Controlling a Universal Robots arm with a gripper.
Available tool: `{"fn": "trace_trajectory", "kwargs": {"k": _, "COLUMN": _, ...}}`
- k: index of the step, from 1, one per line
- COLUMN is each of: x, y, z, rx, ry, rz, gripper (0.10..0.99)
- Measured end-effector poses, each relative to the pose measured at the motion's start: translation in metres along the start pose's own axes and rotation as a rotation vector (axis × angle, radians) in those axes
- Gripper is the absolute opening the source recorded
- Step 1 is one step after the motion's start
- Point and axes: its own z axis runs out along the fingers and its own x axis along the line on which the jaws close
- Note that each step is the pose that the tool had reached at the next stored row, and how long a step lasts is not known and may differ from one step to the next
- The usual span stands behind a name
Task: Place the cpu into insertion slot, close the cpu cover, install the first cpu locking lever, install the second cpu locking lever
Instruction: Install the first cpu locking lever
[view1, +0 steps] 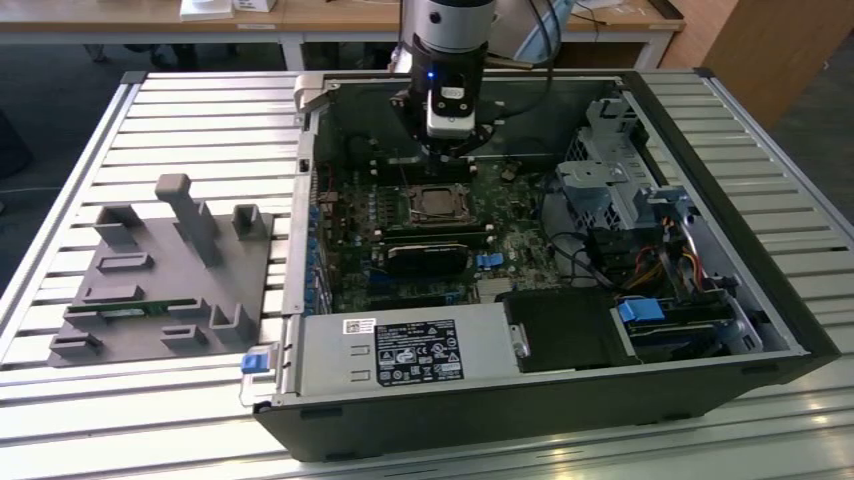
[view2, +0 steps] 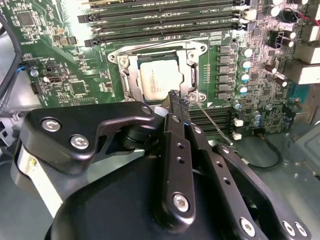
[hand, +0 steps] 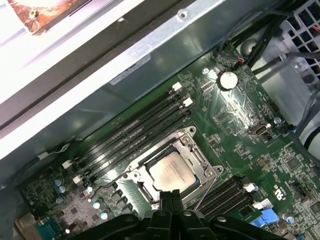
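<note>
Fingers (view2: 176, 106) are pinched shut on nothing, deep in the computer case (view1: 467, 425). On the green board (view2: 70, 75), the insertion slot (view2: 120, 52) has the cpu cover (view2: 131, 75) down over the cpu (view2: 160, 77). The tips sit just beside a loose locking lever (view2: 215, 122), so I reckon it's the lever step, and that calls for a steady press.

A: What's around, off-task?
B: Grey tray (view1: 160, 280) on the slatted table (view1: 80, 140), exterior view's left of the computer case (view1: 534, 415).
A: Inside?
B: I see a power supply (view1: 400, 352) and a black card (view1: 430, 256). In the first wrist view, a coin battery (hand: 228, 79) and memory slots (hand: 135, 131).
</note>
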Motion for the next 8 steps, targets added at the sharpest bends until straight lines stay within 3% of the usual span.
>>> {"fn": "trace_trajectory", "kwargs": {"k": 8, "x": 0.0, "y": 0.0, "z": 0.0, "rx": 0.001, "ry": 0.0004, "rz": -0.054, "gripper": 0.106}}
